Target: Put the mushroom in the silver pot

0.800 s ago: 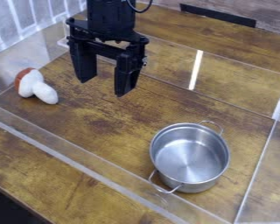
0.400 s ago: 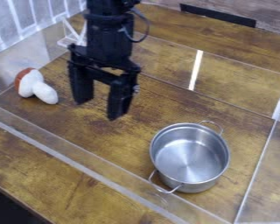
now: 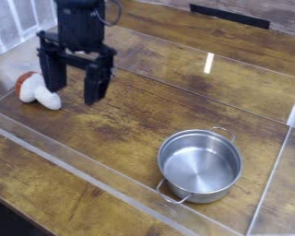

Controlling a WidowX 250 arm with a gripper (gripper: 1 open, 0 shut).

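Observation:
The mushroom (image 3: 37,90) lies on its side at the left of the wooden table, white stem pointing right and reddish-brown cap toward the left edge. My gripper (image 3: 71,92) hangs just right of it, black fingers (image 3: 95,85) pointing down and spread wide, open with nothing between them. Its left finger partly hides the mushroom's stem. The silver pot (image 3: 199,165) stands empty at the lower right, a loop handle facing the front, well apart from the gripper.
Clear acrylic walls (image 3: 76,166) fence the work area, with a low one along the front and one on the right (image 3: 279,175). A white rack-like object (image 3: 8,23) stands at the far left behind the mushroom.
The gripper has travelled left and slightly forward from the table's middle to beside the mushroom, staying open. Mushroom and pot have not moved.

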